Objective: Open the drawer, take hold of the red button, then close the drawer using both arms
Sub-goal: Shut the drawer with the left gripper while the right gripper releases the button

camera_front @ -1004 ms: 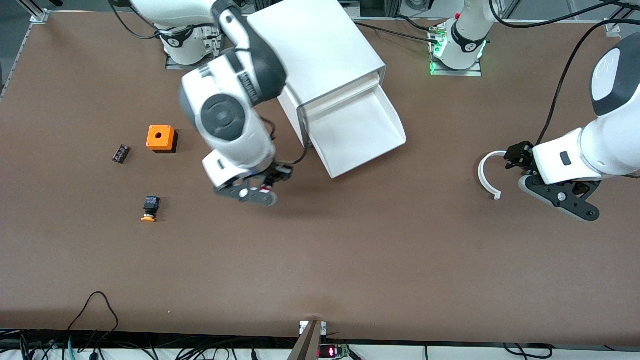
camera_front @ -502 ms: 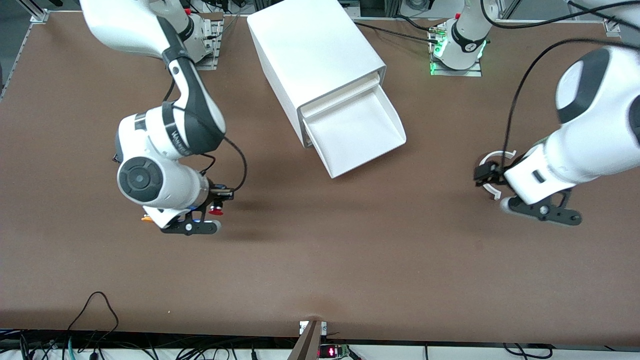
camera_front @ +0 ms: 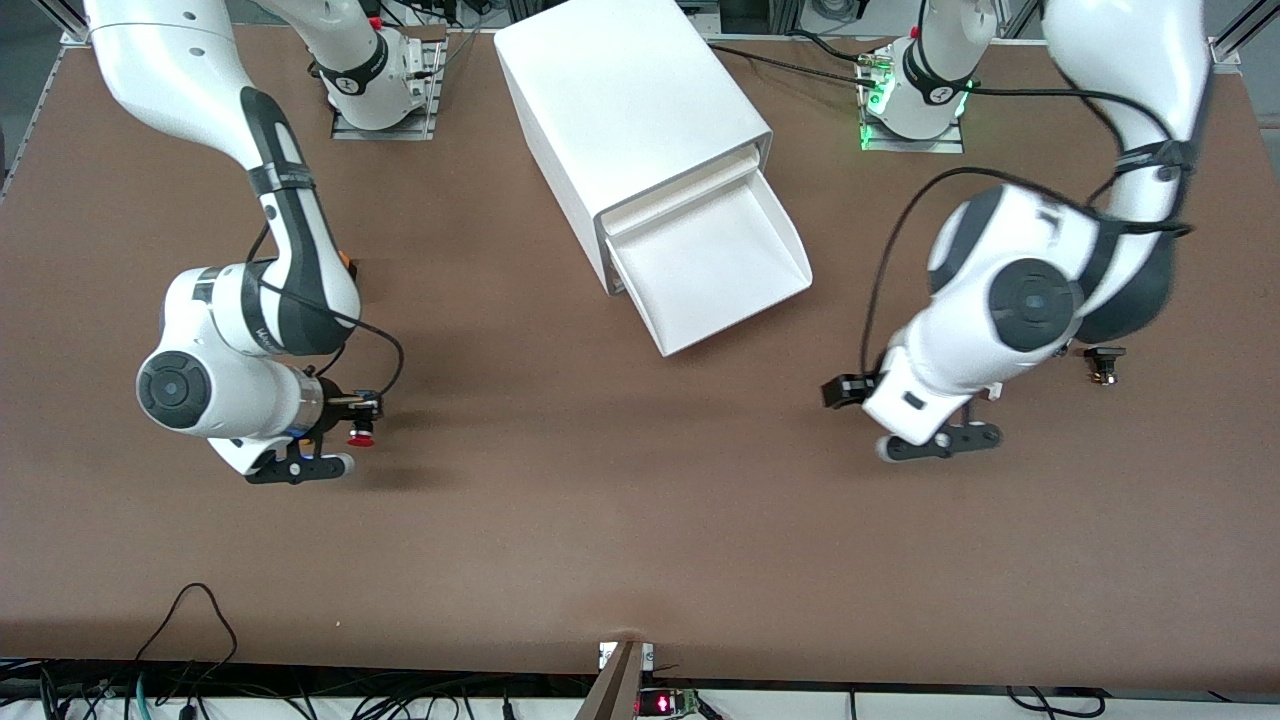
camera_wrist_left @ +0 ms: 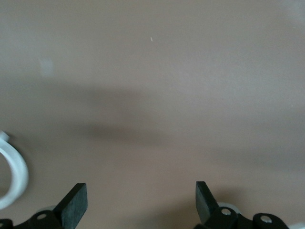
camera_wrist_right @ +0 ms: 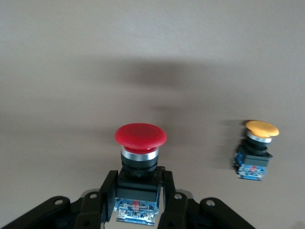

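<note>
The white drawer (camera_front: 720, 262) stands pulled out of the white cabinet (camera_front: 630, 110), and its tray is bare. My right gripper (camera_front: 362, 408) (camera_wrist_right: 138, 183) is shut on the black body of the button (camera_front: 360, 438) (camera_wrist_right: 140, 143). The red cap points away from the fingers, and the gripper hangs low over the table toward the right arm's end. My left gripper (camera_front: 848, 390) (camera_wrist_left: 139, 195) is open with nothing between its fingers. It hangs high over bare table between the drawer and the left arm's end.
An orange-capped button (camera_wrist_right: 256, 149) stands on the table close to the held one. A sliver of the orange box (camera_front: 347, 263) shows past the right arm. A white ring (camera_wrist_left: 13, 174) lies beside my left gripper. A small dark part (camera_front: 1101, 363) lies toward the left arm's end.
The right arm has swung away from the drawer toward its own end of the table, carrying the button. The left arm has moved from its end toward the middle, passing over the white ring.
</note>
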`<state>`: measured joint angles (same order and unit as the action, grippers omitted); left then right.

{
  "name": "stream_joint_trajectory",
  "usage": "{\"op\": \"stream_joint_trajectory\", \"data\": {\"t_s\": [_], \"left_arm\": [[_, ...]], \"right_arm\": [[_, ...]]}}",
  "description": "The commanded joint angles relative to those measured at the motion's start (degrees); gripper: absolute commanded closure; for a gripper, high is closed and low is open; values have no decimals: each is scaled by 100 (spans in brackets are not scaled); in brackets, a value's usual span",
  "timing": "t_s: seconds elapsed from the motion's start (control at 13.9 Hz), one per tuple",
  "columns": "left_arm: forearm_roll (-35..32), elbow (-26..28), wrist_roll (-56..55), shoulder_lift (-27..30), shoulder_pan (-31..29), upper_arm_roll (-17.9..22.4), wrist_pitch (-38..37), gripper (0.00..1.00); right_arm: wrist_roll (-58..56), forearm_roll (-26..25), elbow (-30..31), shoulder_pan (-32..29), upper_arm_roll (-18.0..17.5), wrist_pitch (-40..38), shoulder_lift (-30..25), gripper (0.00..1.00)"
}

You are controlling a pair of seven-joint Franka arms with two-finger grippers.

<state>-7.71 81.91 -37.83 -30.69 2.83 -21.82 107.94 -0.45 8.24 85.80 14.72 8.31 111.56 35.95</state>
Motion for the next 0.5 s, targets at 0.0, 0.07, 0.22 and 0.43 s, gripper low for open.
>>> {"op": "stream_joint_trajectory", "data": {"t_s": [0.0,0.07,0.22,0.43], "left_arm": [[15,911,-1345,124,322,55,952,0],[-2,1193,-1611,151,323,21,1313,0],[-3,1555,-1745,160,454,-23,1589,0],[-11,1732,-2875,142,1086,-41,1598,0]], "right_arm": [[-280,90,727,-284,-101,409,-335,100],[-280,247,815,-303,-101,497,-335,100],[-280,292,886,-320,-101,603,-265,100],[-280,292,983,-382,-110,981,-63,100]]}}
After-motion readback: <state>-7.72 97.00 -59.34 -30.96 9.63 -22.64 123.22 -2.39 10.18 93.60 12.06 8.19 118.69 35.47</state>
